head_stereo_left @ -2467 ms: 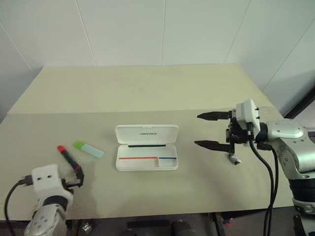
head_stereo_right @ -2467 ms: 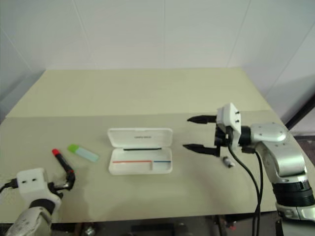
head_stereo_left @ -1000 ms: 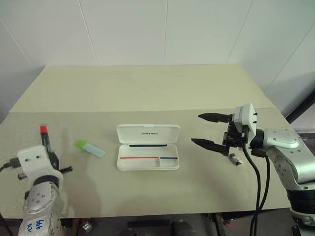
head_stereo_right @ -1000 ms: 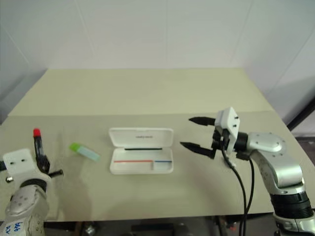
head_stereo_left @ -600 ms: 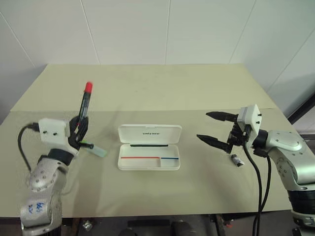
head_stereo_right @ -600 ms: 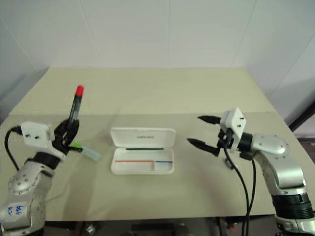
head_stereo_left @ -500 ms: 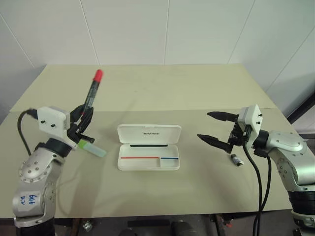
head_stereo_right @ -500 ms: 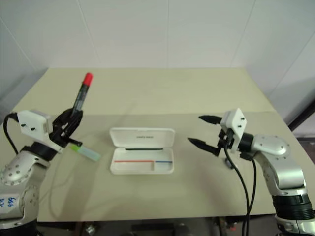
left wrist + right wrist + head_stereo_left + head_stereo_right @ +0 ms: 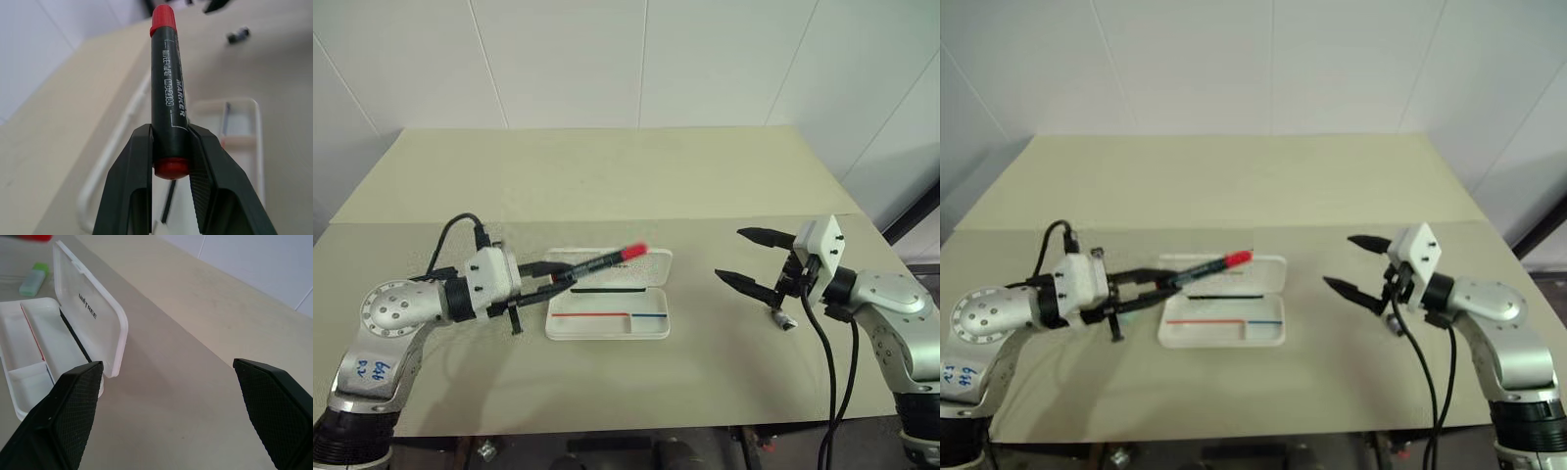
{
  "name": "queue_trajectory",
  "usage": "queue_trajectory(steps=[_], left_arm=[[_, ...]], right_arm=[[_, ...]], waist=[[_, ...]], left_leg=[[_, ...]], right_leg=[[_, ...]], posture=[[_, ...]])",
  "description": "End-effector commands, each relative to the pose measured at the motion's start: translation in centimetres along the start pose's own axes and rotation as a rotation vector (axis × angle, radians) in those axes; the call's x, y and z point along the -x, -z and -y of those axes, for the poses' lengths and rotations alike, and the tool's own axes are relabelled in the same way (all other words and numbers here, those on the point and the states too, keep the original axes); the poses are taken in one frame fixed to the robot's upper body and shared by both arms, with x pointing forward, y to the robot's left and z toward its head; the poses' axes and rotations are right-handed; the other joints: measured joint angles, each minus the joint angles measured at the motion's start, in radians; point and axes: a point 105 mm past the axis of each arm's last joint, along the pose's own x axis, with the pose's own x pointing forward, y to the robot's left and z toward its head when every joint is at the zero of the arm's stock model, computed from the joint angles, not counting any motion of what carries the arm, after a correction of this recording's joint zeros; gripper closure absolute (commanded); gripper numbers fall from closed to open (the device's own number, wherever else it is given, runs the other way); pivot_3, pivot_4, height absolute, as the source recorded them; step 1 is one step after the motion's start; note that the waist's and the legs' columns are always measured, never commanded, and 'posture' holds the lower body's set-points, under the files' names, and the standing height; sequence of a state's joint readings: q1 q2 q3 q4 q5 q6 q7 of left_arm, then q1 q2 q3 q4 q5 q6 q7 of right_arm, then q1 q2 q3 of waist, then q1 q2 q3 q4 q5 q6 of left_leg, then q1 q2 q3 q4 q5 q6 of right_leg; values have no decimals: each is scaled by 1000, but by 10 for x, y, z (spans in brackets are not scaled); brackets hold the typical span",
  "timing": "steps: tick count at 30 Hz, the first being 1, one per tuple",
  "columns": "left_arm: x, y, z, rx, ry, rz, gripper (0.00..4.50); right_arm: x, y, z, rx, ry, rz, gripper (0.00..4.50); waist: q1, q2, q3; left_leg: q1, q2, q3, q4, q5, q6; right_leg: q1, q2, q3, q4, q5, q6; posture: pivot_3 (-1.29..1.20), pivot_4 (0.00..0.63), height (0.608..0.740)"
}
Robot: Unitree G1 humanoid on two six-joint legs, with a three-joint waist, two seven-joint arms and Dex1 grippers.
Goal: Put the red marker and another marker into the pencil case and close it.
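Note:
The red marker lies almost level in the air, with my left gripper shut on its red tail end. Its red cap points right, above the raised lid of the pencil case. The white case sits open at the table's middle, and its tray shows a red and blue stripe. In the right wrist view, the other marker, a green highlighter, lies on the table beyond the case. My right gripper hangs open and empty to the right of the case, pointing at it.
A small dark, silvery pen lies on the table just under my right gripper. The beige table stretches back to a white tiled wall, with bare surface behind and in front of the case.
My left arm swung the marker from upright at the table's left down to nearly level over the case lid. My right gripper drifted slightly right and stayed open.

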State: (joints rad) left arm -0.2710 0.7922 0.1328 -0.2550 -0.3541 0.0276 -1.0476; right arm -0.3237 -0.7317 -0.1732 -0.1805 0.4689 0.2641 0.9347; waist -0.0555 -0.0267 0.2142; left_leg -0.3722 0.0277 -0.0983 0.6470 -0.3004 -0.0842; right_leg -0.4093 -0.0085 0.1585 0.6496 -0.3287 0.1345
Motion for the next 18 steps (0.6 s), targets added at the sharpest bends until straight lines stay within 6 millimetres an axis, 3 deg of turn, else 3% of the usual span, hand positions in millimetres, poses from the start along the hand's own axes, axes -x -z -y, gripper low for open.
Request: queue_trajectory(steps=[1,7,18], left_arm=[[-2,3,1,-74,88,-18,3840],[-15,26,2,-77,162,-92,3840],[-40,49,-6,-98,214,-143,3840]], right_arm=[[8,-18,4,60,45,34,0],[11,-20,0,62,71,35,0],[19,-25,-6,62,133,42,0]], waist=[[0,0,0],[0,0,0],[1,0,0]], left_leg=[[0,0,0,0,0,0],[0,0,0,0,0,0],[0,0,-1,1,0,1]], right_leg=[[0,0,0,0,0,0],[0,0,0,0,0,0],[0,0,0,3,0,0]], posture=[[0,150,740],[0,150,740],[0,150,740]])
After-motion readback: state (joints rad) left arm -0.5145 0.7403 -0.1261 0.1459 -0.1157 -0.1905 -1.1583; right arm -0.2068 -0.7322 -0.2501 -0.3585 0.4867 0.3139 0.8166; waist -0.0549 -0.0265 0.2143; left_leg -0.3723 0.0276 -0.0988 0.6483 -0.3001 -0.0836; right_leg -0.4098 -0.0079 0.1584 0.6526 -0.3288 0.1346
